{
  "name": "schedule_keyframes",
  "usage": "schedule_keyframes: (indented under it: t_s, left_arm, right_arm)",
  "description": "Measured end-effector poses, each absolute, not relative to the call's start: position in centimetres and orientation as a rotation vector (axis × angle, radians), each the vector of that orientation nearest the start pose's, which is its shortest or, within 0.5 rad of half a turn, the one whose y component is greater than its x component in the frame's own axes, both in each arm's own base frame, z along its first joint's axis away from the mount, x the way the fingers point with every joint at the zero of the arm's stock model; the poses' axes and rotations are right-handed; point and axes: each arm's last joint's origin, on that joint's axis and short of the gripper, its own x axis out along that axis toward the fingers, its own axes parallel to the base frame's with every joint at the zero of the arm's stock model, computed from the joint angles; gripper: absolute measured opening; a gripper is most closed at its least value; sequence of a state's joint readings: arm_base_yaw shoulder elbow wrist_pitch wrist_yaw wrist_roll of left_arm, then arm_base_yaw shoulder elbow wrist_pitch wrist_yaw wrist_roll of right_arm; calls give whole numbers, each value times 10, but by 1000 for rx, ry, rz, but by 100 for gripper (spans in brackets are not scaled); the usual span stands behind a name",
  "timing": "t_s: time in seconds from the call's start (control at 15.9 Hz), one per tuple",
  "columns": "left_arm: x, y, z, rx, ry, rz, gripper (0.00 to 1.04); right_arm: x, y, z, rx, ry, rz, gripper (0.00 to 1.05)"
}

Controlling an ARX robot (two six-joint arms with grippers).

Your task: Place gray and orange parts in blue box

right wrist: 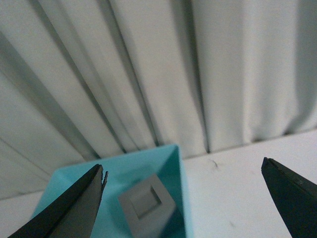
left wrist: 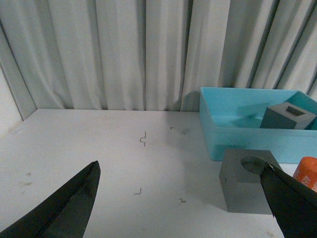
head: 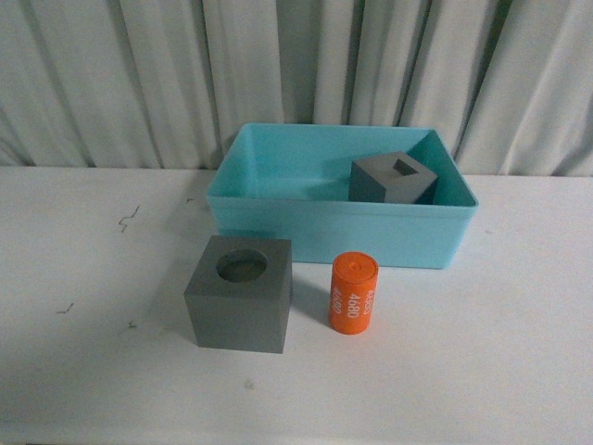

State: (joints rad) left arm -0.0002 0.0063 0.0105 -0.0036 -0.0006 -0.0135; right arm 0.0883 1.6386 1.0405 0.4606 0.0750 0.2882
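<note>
Inside the box [head: 324,232], toward its right, sits the square-recess cube [head: 393,178]; the round-recess cube [head: 240,292] and cylinder [head: 353,293] stand just before it. Left gripper [left wrist: 181,166] and right gripper [right wrist: 183,164] gape wide, empty.

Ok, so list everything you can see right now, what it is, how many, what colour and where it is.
blue box: one, light blue, back of the table
gray cube with square recess: one, gray, inside the box, right side
gray cube with round recess: one, gray, on the table before the box
orange cylinder: one, orange, upright, right of that cube
table: one, white
curtain: one, pale gray, behind
left gripper: one, black, open, empty
right gripper: one, black, open, empty
</note>
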Motion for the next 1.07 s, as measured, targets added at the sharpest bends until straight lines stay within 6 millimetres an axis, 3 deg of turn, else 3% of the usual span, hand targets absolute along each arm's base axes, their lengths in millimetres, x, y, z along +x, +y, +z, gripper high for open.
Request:
schedule_keyframes:
  t_s: [0.06, 0.19, 0.38, 0.44, 0.5, 0.63, 0.69, 0.95, 1.07]
  left_arm:
    - [97, 0, 166, -14, -1, 0, 98]
    - [97, 0, 166, -14, -1, 0, 98]
    - [97, 0, 166, -14, -1, 0, 98]
    - [97, 0, 166, -14, -1, 0, 98]
    - [97, 0, 166, -14, -1, 0, 98]
    - [97, 0, 166, -14, 0, 1, 98]
    - [97, 0, 166, -14, -1, 0, 98]
    - [97, 0, 166, -14, -1, 1, 98]
    - [97, 0, 166, -14, -1, 1, 98]
  right_arm:
    - [337, 21, 258, 271, 186, -31, 98]
    - [250, 10, 209, 296, 433, -94, 98]
    - [174, 23, 177, 307, 566, -60, 98]
    - [170, 20, 191, 336, 456, -66, 98]
    - [173, 20, 188, 276, 254, -34, 88]
    - [155, 14, 167, 117, 107, -2, 66]
    - [152, 11, 178, 67, 12, -8, 53]
    - [138, -1, 173, 17, 15, -4, 5]
    - [133, 0, 166, 7, 9, -1, 2]
